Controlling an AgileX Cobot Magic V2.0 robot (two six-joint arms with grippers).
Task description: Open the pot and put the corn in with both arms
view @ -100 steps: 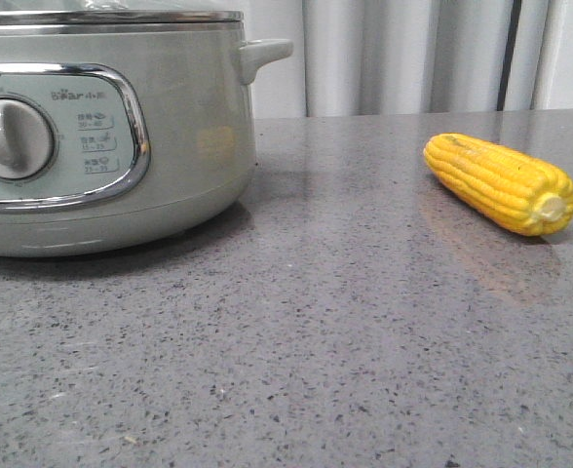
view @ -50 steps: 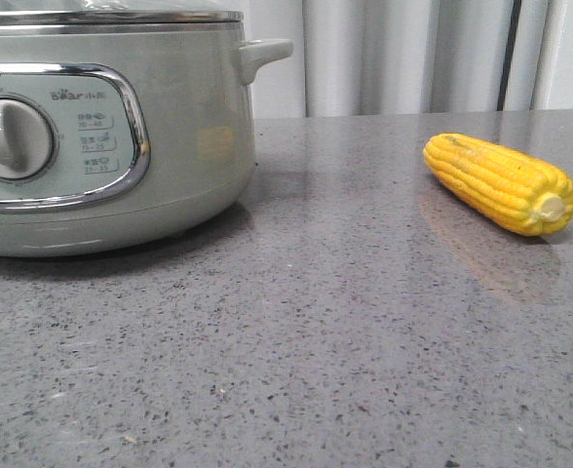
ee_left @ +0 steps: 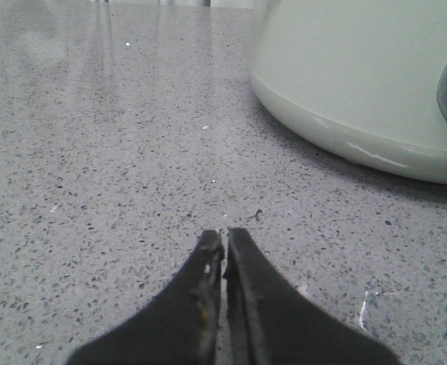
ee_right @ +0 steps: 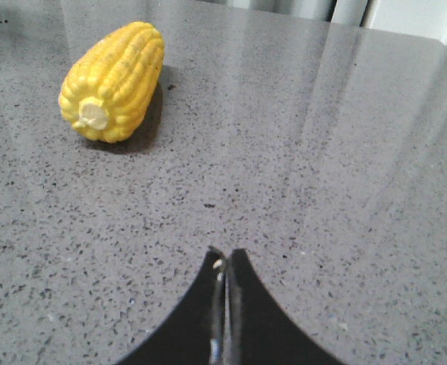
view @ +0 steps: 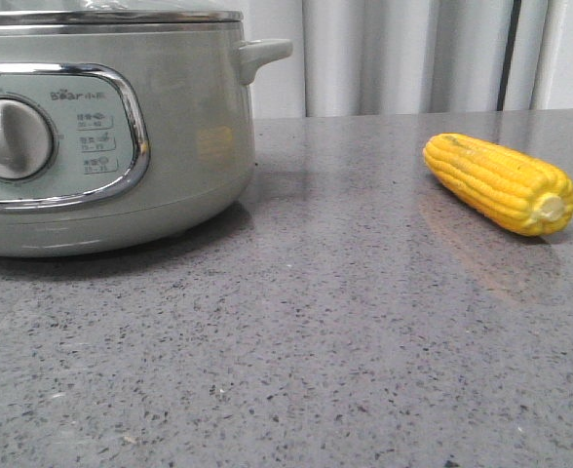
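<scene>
Pot (ee_left: 360,76) near low left pincer (ee_left: 225,247), tips together

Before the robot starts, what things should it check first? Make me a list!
1. Lid on the big sage-green round cooker pot: still on, ok to lift.
2. Bright yellow corn cob lying free on the grey speckled stone table: ok.
3. Left gripper empty: ok, but shut, so not ok for grabbing.
4. Right gripper empty: ok, also shut.
5. Lid knob position: cannot tell, out of view.
</scene>
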